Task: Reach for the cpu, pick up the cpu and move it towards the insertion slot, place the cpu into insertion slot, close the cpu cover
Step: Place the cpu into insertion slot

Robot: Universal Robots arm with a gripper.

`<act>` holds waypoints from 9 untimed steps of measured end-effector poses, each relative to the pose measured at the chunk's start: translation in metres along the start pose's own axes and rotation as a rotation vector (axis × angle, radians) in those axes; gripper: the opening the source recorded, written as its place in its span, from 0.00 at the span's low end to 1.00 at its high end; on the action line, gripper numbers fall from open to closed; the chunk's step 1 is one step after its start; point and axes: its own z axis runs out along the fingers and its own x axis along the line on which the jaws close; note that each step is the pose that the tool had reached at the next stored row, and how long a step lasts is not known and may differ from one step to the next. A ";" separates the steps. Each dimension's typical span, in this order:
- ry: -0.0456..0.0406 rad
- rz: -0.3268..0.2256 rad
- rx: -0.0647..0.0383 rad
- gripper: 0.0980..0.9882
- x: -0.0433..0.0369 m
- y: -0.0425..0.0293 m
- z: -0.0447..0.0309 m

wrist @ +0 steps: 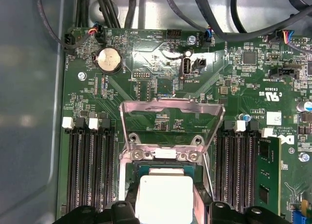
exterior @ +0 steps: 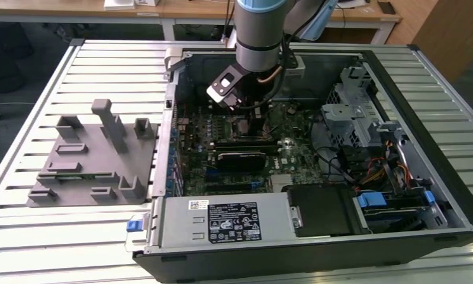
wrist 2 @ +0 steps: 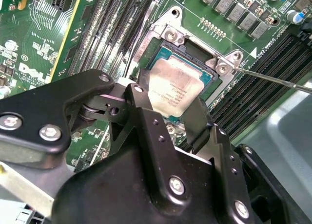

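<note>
- The robot arm reached down into an open computer case (exterior: 425,195), its gripper (exterior: 248,118) low over the green motherboard (wrist: 146,63).
- In both wrist views, the black fingers (wrist 2: 146,121) sat either side of the cpu (wrist 2: 175,87), opening and not clamped on its edges.
- The cpu (wrist: 163,197) was at the insertion slot (wrist 2: 200,55), seemingly resting in it.
- The cpu cover (wrist: 170,109) stood raised, hinged open behind the slot.
- A grey fixture block (exterior: 86,160) lay outside the case, on the exterior view's left.

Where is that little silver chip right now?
In both wrist views the cpu sits over the insertion slot on the green motherboard, between the gripper fingers, with the cpu cover standing open beside it.
</note>
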 end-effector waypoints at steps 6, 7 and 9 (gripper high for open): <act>0.0002 -0.002 0.000 0.48 0.0000 0.0000 0.0001; 0.0002 -0.003 0.000 0.48 0.0000 0.0000 0.0001; 0.0007 -0.008 0.000 0.48 0.0000 0.0000 0.0006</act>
